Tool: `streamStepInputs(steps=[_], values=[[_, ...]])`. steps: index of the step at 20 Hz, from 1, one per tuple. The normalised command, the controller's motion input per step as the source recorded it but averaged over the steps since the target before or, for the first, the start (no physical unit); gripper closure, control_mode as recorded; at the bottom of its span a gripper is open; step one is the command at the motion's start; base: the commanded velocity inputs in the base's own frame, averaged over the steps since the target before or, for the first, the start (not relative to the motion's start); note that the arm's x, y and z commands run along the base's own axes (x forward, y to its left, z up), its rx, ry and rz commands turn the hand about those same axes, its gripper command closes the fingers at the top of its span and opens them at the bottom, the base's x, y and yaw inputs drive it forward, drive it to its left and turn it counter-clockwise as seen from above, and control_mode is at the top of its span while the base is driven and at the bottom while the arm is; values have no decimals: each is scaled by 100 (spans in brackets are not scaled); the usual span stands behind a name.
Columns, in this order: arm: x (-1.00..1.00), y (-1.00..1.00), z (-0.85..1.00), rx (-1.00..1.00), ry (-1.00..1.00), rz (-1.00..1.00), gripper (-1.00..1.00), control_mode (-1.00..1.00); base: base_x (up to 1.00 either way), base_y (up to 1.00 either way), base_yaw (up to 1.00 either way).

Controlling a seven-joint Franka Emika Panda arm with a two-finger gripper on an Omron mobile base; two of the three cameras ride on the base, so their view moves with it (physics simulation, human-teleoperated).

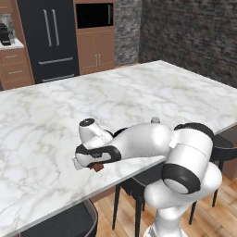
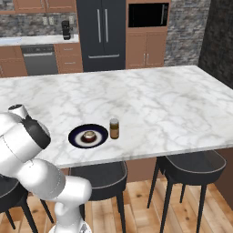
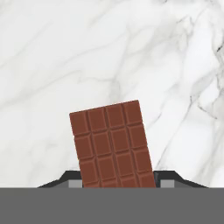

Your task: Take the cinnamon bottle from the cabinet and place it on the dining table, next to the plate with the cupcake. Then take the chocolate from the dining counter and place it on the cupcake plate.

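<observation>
The large white marble dining table (image 2: pixel 150 95) with grey veins lies mostly bare toward its far edge. Near its front edge sits the round navy plate (image 2: pixel 88 136) holding a small cream-topped cupcake (image 2: pixel 89 135); just beside it stands the brown cinnamon bottle (image 2: pixel 114 128), its label unreadable. The dark two-finger gripper (image 3: pixel 117 183) is clamped on the flat reddish-brown chocolate bar (image 3: pixel 113 143), which bears no writing.

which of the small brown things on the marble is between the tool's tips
The chocolate, the flat segmented bar: the tool is shut on its lower end. The cinnamon bottle stands upright beside the plate; the cupcake sits on it.
</observation>
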Motion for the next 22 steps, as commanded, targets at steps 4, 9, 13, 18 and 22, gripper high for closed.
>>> streamStepInputs(steps=[4,9,13,18,22], values=[[23,-38,46,0,-1,-1,100,-100,0,0,0],[19,-45,27,0,0,-1,100,-100,0,0,0],[21,-53,20,1,0,0,100,-100,0,0,0],[24,-49,23,0,-9,1,100,-100,0,0,0],[29,-48,18,0,-7,2,100,-100,0,0,0]])
